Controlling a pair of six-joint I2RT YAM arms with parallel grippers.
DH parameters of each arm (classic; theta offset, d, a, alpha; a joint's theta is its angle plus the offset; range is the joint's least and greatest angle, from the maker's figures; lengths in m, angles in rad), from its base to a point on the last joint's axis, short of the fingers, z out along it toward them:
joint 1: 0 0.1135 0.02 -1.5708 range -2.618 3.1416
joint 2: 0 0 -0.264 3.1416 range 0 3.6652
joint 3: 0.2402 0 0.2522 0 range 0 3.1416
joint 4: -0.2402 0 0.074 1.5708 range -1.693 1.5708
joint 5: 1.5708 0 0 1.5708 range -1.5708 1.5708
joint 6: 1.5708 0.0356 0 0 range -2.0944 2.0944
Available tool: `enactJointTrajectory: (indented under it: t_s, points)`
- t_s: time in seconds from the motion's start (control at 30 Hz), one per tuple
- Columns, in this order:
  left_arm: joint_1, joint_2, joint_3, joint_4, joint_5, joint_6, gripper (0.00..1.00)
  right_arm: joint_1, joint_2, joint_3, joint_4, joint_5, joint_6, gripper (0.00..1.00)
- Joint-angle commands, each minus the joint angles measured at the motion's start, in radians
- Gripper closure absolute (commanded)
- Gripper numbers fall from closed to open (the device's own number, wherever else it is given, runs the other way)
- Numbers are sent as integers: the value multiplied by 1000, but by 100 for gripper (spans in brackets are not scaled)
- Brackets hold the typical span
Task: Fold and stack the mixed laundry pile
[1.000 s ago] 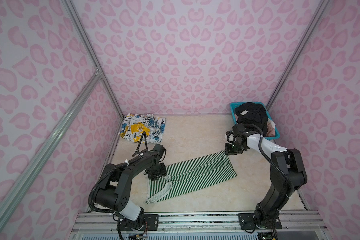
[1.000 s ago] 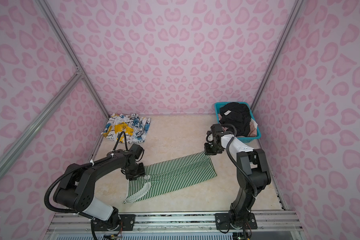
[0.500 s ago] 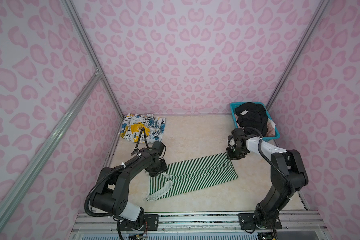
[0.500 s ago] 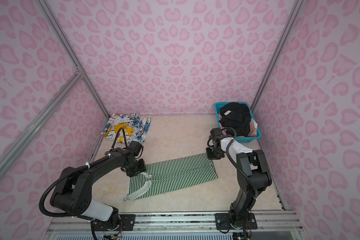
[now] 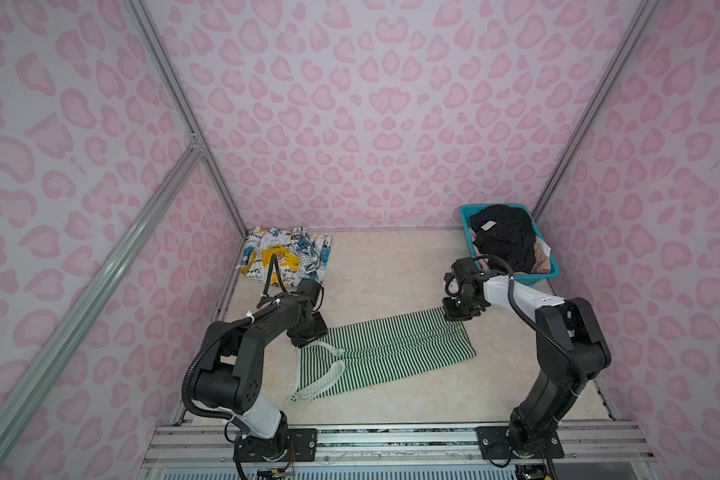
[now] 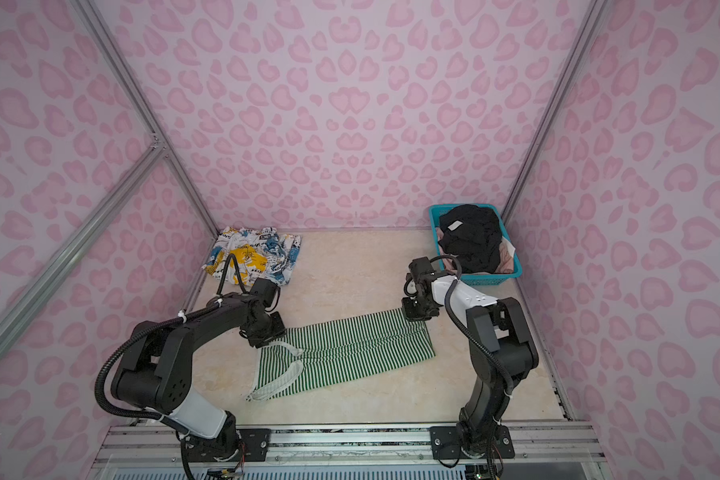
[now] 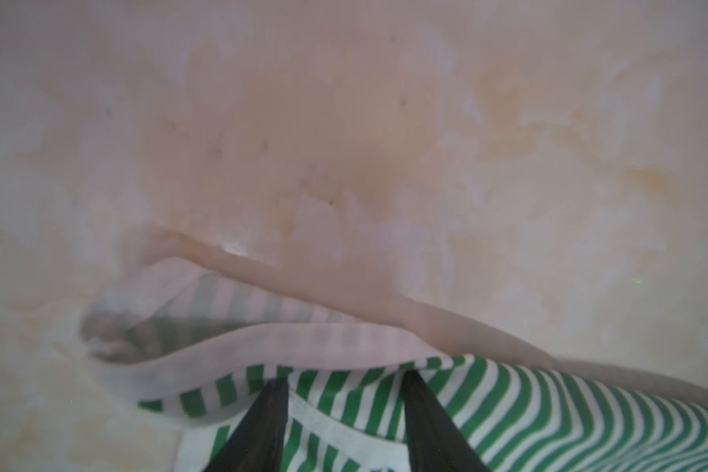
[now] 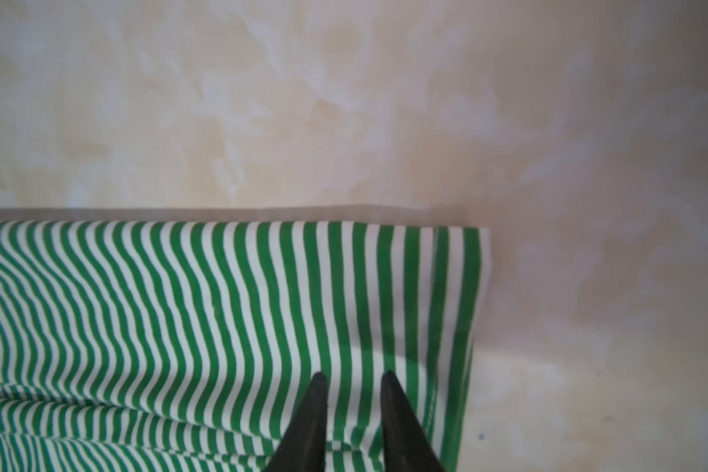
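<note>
A green-and-white striped top (image 5: 383,353) (image 6: 350,353) lies folded lengthwise on the beige table. My left gripper (image 5: 308,332) (image 6: 267,332) is down on its far left corner, by the white neckband. In the left wrist view the jaws (image 7: 344,376) stand apart over the striped cloth (image 7: 548,425). My right gripper (image 5: 458,311) (image 6: 416,311) rests on the far right corner, jaws (image 8: 354,374) slightly apart on the stripes (image 8: 221,327). The white garment with blue and yellow splashes (image 5: 285,255) (image 6: 254,255) lies folded at the back left. The black garment (image 5: 501,237) (image 6: 470,237) covers the pale pink one (image 5: 541,253) (image 6: 508,253).
The black and pink garments sit in a teal mesh basket (image 5: 466,216) (image 6: 435,216) at the back right corner. Pink patterned walls with metal posts close in the table on three sides. A metal rail (image 5: 391,436) holding both arm bases runs along the front edge.
My right gripper has lowered and shifted slightly at the top's far right corner, and its jaws have parted. The left gripper has shifted slightly at the neckband corner.
</note>
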Motion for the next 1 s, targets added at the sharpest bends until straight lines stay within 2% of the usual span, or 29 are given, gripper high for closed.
enactJointTrajectory:
  t_s: [0.0, 0.2, 0.43, 0.5, 0.63, 0.8, 0.97]
  points:
    - [13, 85, 41, 56, 10, 7, 58, -1, 12, -41, 15, -30, 35, 76]
    - [20, 239, 253, -41, 33, 73, 58, 1, -16, -130, -3, -50, 81, 77]
    - [13, 421, 517, -150, 124, 173, 58, 33, -166, -304, -4, -98, 155, 76]
    - [0, 483, 626, -198, 161, 208, 59, 54, -211, -351, 1, -112, 183, 76]
    - [-60, 572, 760, -276, 139, 251, 59, 122, -294, -426, 2, -132, 248, 75]
    - [-131, 658, 903, -314, 143, 242, 58, 219, -396, -476, -11, -153, 318, 73]
    - [-156, 735, 1050, -306, 181, 210, 57, 248, -461, -417, -78, -178, 258, 71]
